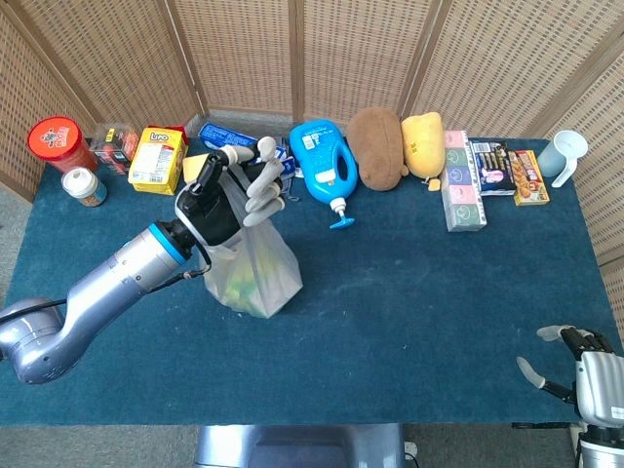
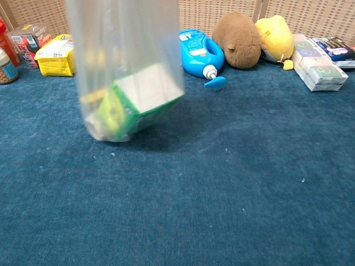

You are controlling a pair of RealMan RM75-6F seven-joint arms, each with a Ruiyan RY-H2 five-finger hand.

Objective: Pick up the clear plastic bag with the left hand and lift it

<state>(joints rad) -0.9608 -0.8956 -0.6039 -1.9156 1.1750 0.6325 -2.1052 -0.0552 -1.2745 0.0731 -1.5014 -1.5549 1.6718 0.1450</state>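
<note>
The clear plastic bag [image 1: 253, 273] hangs in the air above the blue table, with a green and yellow box inside. My left hand [image 1: 226, 198] grips its gathered top. In the chest view the bag [image 2: 126, 72] swings blurred off the cloth, its box tilted, and the hand is above the frame. My right hand [image 1: 575, 363] hovers at the table's near right corner, fingers spread, holding nothing.
A row of goods lines the far edge: red canister [image 1: 58, 142], yellow packet [image 1: 159, 159], blue detergent bottle [image 1: 325, 166], brown plush [image 1: 378, 146], yellow plush [image 1: 422, 144], boxes [image 1: 464, 181] and a cup [image 1: 567, 155]. Wicker screens stand behind.
</note>
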